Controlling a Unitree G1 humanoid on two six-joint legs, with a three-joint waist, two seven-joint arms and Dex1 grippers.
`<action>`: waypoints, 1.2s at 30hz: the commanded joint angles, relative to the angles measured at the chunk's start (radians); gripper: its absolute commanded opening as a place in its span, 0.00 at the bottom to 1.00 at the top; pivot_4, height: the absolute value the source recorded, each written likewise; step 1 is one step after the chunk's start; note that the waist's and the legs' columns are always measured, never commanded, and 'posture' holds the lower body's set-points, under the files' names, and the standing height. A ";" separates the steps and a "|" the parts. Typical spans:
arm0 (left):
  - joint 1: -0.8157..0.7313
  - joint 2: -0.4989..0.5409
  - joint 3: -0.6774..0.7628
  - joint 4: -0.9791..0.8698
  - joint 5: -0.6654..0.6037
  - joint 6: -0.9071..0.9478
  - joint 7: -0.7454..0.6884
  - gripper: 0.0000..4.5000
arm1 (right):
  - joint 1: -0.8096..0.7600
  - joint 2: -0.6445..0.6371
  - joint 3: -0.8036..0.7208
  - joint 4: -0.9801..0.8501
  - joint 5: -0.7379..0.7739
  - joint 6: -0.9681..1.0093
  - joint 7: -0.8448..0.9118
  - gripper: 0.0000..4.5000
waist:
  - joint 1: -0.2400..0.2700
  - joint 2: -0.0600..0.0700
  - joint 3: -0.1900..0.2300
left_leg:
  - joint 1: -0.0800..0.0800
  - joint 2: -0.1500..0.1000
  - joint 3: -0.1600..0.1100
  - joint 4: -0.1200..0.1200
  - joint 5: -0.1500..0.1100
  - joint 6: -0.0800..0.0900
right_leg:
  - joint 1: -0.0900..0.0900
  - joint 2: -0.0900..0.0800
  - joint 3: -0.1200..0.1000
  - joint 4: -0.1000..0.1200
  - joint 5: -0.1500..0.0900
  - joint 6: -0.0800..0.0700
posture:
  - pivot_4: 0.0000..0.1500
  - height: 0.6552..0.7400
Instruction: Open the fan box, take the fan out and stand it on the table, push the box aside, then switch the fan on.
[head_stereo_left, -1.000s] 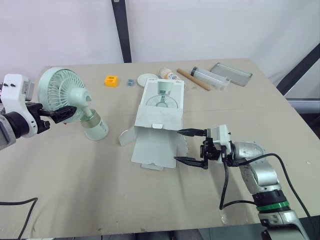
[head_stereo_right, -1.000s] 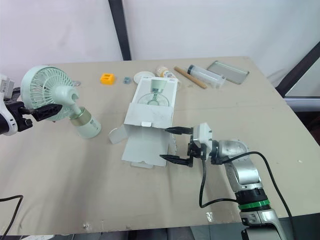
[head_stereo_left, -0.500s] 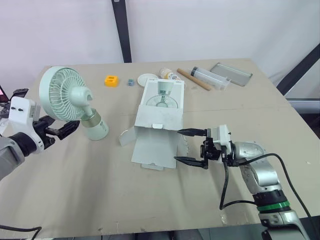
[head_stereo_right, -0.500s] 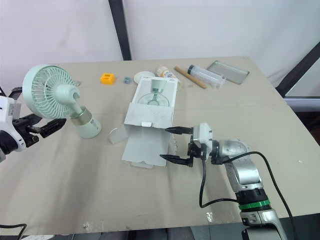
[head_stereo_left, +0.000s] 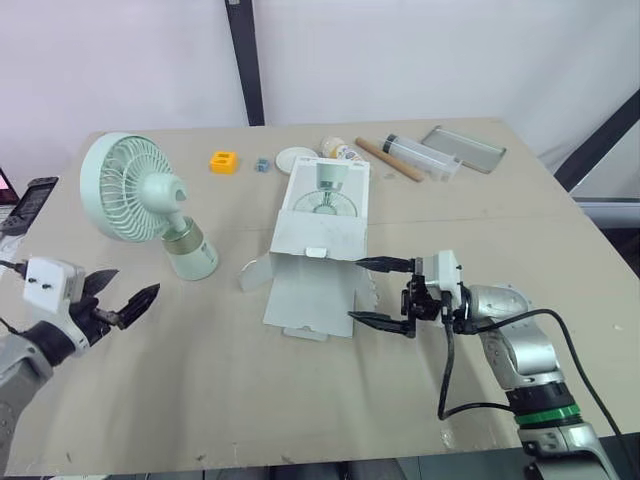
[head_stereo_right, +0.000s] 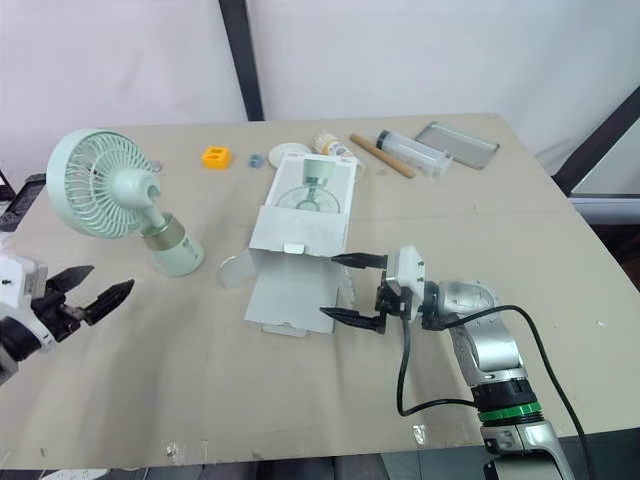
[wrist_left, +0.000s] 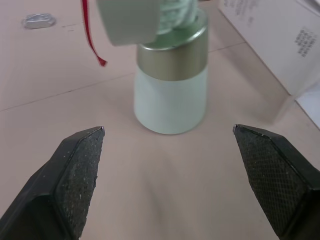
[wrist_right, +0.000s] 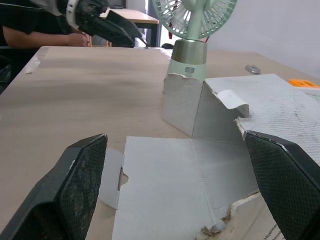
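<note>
Ranged across the upper middle of the frame, on the counter (head_stereo_left: 300, 400): orange block (head_stereo_left: 223, 161), small grey piece (head_stereo_left: 260, 164), white round lid (head_stereo_left: 296, 156), small bottle (head_stereo_left: 340, 150), wooden stick (head_stereo_left: 388, 159), clear tube (head_stereo_left: 420, 154), metal tray (head_stereo_left: 462, 148). Dark phone (head_stereo_left: 30, 200) at left edge.

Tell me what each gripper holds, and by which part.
Nothing is held. The left gripper is open, apart from the standing fan; the right gripper is open at the flap edge of the box.
</note>
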 joint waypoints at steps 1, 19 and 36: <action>0.057 -0.018 0.014 -0.051 0.025 -0.084 -0.077 0.97 | 0.026 -0.001 -0.022 -0.074 0.012 0.029 -0.054 1.00 | 0.001 0.000 0.000 | 0.000 0.000 0.000 0.000 0.000 0.000 | 0.000 0.000 0.000 0.000 0.000 0.000 | 1.00 1.00; 0.088 -0.007 -0.337 -0.331 0.059 -0.166 -0.304 0.97 | 0.236 0.068 -0.054 -0.406 -0.087 0.240 -0.542 1.00 | 0.009 0.001 0.000 | 0.001 0.000 0.001 0.000 -0.003 0.005 | 0.001 0.001 0.001 0.000 0.000 0.000 | 1.00 1.00; -0.035 -0.029 -0.431 -0.226 0.105 -0.192 -0.317 0.97 | 0.145 0.195 0.053 -0.434 -0.147 0.588 -0.821 1.00 | 0.008 0.001 0.000 | 0.001 0.000 0.001 0.000 -0.002 0.005 | 0.001 0.003 0.001 0.000 0.000 0.000 | 1.00 1.00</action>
